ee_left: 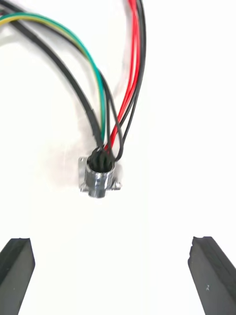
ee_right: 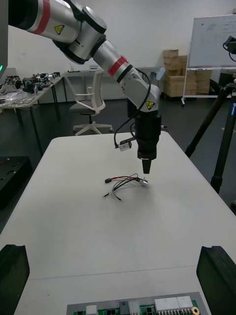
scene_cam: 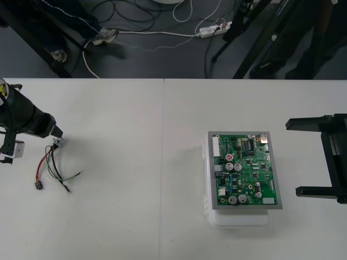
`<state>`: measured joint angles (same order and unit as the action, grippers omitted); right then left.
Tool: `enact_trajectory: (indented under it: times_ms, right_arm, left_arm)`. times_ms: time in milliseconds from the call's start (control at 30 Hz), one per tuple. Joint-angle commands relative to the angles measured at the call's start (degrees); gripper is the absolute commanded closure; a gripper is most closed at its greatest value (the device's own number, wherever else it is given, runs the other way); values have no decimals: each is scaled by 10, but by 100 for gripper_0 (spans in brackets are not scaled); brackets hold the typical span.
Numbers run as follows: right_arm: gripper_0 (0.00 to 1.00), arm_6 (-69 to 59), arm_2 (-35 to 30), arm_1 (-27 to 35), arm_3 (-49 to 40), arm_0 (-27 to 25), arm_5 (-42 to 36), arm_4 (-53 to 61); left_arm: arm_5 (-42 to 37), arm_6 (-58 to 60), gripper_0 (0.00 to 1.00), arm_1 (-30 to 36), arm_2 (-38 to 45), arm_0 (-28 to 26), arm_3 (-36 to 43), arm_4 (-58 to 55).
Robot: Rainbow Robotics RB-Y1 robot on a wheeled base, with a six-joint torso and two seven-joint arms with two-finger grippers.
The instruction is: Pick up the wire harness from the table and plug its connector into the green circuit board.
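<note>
The left pincer (scene_cam: 56, 134) is hovering near the desk's (scene_cam: 135, 162) left edge. Its black fingers (ee_left: 17, 268) are standing far apart, released and grasping nothing. It is hanging just above the round metal socket (ee_left: 101, 172) of the wire harness (scene_cam: 54, 165), not touching it. The harness is lying loose on the desk, with its red, black and green wires curving from the socket toward the near edge. The red ones are ending in a small black plug (scene_cam: 38, 186) that is hard to make out.

The right pincer (scene_cam: 293, 157) is waiting at the desk's right edge, also wide open and empty, with its body partly cut off. The green circuit board (scene_cam: 245, 170) is sitting on its white base (scene_cam: 238, 219) in the right half, nearer the near edge. A broad stretch of bare desk is lying between the harness and the board.
</note>
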<state>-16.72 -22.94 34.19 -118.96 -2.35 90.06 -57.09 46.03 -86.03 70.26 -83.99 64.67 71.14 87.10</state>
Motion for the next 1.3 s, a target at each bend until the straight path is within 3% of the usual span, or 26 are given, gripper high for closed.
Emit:
enact_trajectory:
  times_ms: [33, 200, 1300]
  right_arm:
    - [0, -2, 8, -7, -14, 10, -1, -3]
    - [0, -4, 11, -7, -14, 9, -1, 3]
    - [0, -20, 30, -4, -14, 9, -1, 19]
  left_arm:
    - [-19, -87, 6, -24, -21, 25, -27, -14]
    - [-19, -97, 0, -42, -27, 24, -50, -18]
    - [-66, -130, 0, -114, -36, -26, -147, -24]
